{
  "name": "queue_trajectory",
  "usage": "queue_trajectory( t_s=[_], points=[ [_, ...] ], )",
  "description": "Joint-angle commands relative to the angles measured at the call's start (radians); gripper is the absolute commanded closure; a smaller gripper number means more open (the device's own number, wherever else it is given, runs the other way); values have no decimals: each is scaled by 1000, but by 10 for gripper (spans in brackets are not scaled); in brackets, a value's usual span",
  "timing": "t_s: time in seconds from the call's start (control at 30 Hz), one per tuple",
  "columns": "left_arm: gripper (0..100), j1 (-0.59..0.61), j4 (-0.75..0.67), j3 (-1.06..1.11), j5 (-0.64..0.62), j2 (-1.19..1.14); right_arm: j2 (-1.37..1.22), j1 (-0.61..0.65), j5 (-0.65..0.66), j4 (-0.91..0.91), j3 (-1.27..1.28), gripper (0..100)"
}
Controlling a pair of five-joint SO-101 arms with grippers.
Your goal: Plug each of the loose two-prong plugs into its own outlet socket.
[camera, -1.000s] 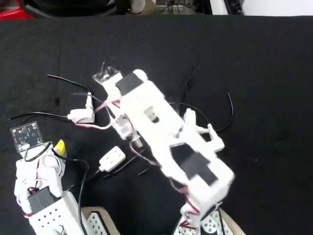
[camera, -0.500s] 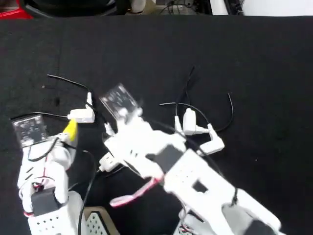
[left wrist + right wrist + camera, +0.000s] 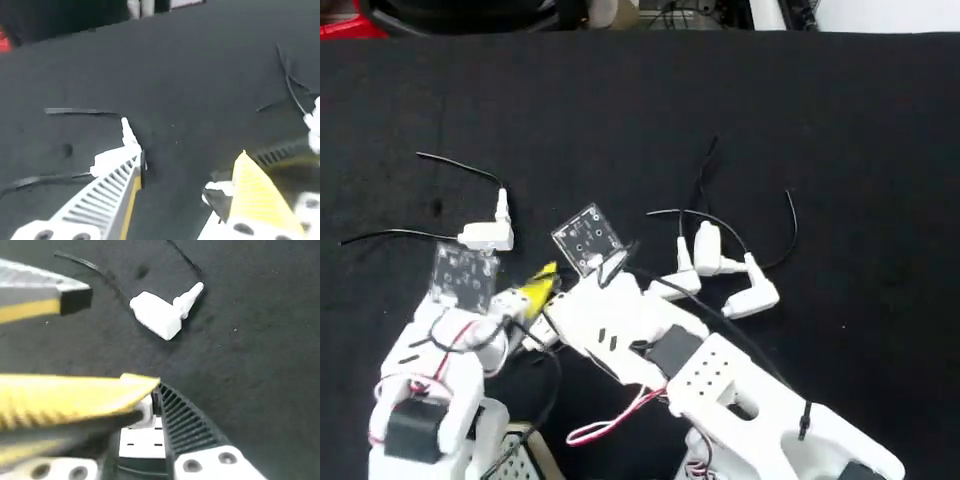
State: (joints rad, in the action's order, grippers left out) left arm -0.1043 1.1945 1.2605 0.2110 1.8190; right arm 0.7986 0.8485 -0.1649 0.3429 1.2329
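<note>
Toward the left edge of the table (image 3: 840,120), unmoved over the last second: one plug (image 3: 485,237), joined to a white socket. Just inward, swung up from the front-left corner: the left gripper (image 3: 190,160), spread wide, holding nothing, facing that plug. Next along, shifted a little left to the front-middle: the right gripper (image 3: 145,410), seemingly clamped on a plug. Likely meaning: outlet lying free, plug pick-up already made. In the outlet's visible slots (image 3: 132,444), nothing. Farther right, more plugs (image 3: 705,245), well apart from the outlet.
</note>
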Motion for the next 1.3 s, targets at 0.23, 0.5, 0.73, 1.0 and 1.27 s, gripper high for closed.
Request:
queue_trajectory(
  t_s=[0.23, 0.5, 0.73, 1.0, 1.27],
  points=[
    [711, 252, 64, -25, 57, 0, 15, -2, -109, 118, -38, 987],
    [711, 558, 60, 168, 57, 0, -262, -21, -144, 38, -93, 987],
    [711, 604, 52, 216, 57, 0, -375, -55, -138, -77, -96, 987],
    [711, 605, -8, 269, 57, 0, -383, -66, -140, -71, -88, 987],
    [711, 605, -6, 268, 57, 0, -559, 17, -144, -48, -139, 987]
  ],
)
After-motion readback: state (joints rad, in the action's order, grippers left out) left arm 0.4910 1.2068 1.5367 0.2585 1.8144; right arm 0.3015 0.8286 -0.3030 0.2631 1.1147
